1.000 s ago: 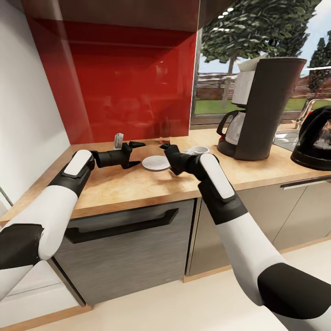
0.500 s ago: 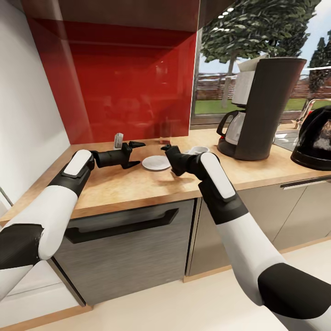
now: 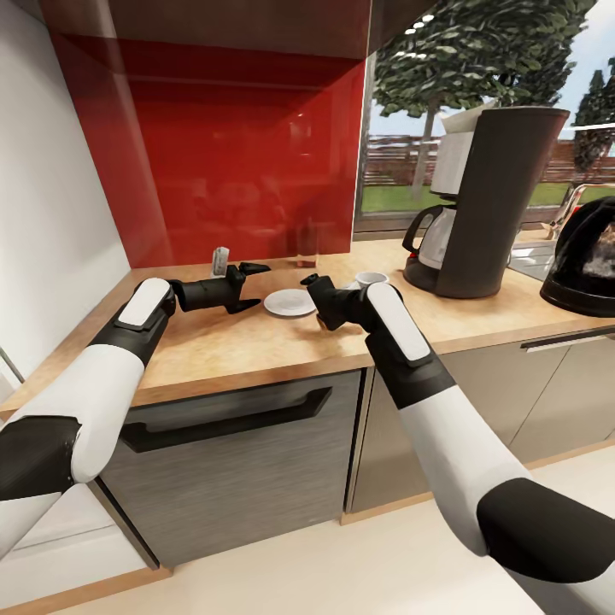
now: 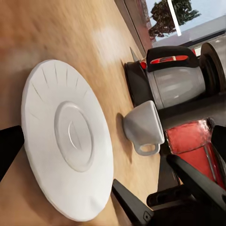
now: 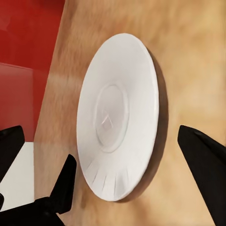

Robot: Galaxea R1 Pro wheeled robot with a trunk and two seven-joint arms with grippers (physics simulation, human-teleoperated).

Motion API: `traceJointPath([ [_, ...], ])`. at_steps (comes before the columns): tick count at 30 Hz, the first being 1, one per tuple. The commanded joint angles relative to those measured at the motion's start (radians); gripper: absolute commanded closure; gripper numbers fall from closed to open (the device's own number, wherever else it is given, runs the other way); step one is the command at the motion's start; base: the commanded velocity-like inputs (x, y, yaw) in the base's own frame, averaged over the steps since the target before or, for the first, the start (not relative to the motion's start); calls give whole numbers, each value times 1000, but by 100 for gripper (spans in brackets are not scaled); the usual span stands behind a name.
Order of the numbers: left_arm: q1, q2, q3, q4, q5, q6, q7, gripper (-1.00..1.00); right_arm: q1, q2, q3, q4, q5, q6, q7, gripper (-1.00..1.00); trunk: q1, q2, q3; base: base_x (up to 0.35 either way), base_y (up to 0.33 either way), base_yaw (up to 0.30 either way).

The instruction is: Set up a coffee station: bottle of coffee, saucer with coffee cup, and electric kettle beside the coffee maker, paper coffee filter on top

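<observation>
Now the small white round shallow saucer lies flat on the light wood-grain kitchen countertop, squarely between both wide-open, empty grippers: left gripper just beside one rim, right gripper equally close opposite, the tiny white coffee cup behind its wrist.

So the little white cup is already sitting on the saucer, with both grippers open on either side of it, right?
Not quite. The coffee cup stands on the kitchen countertop beside the saucer, not on it; the left wrist view shows this. The left gripper and right gripper are indeed open, flanking the saucer.
</observation>
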Motion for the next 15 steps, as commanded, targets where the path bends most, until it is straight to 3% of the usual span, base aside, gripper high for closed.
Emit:
traceJointPath([
  [1,-1,1,-4,0,-6,0,-8,-100,-1,0,0,0,0,8,-6,-100,0,0,-1,0,0,0],
  [15,-1,1,-3,0,-5,0,-9,-100,-17,0,0,36,-12,9,-3,-100,0,0,-1,27,23,0],
])
